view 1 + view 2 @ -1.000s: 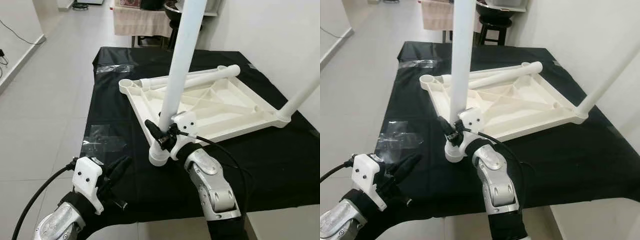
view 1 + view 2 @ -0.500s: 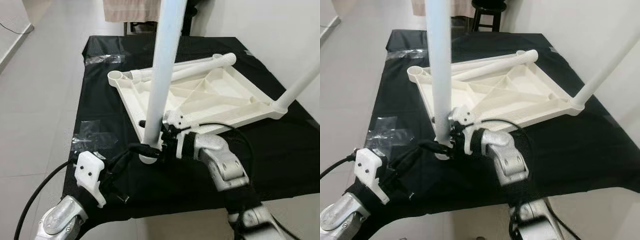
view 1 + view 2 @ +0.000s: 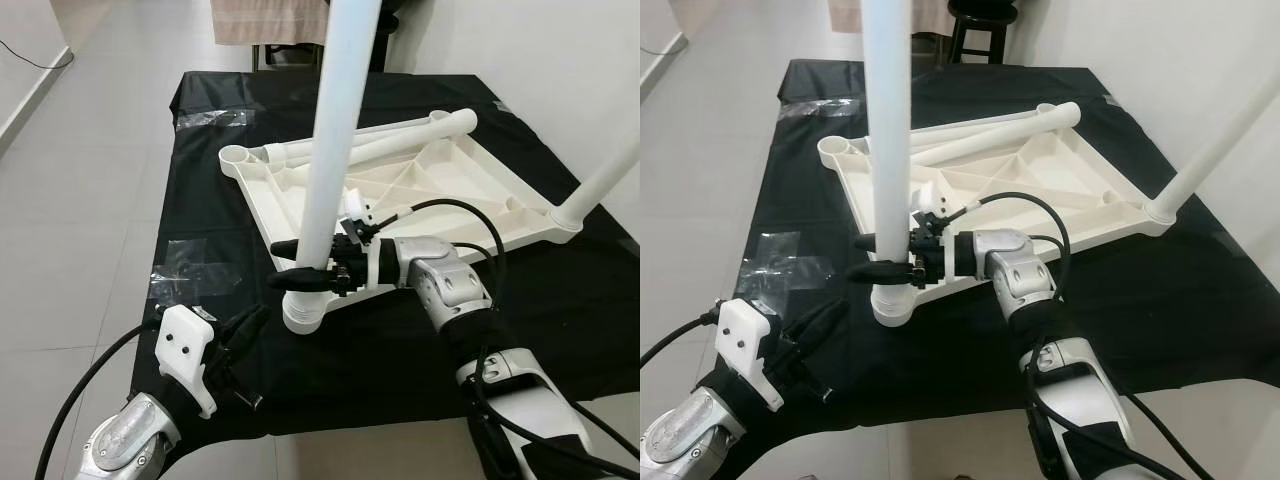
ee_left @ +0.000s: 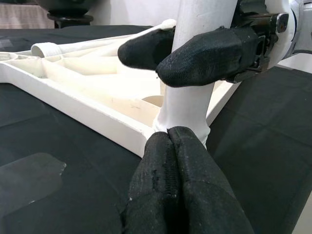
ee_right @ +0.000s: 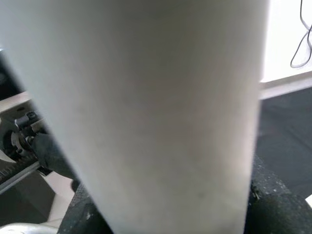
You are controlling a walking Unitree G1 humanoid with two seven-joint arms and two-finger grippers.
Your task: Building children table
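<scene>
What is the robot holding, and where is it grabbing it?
The right gripper is clamped around the upright white table leg, low down, just above its socket in the tabletop. The left gripper holds nothing.

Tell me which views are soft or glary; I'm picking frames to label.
Right wrist view: the white table leg is very close, blurred, featureless. Left wrist view: the left gripper in the foreground is soft, the tabletop behind sharper. Eye views: sharp, evenly lit, mild glare on the floor.
</scene>
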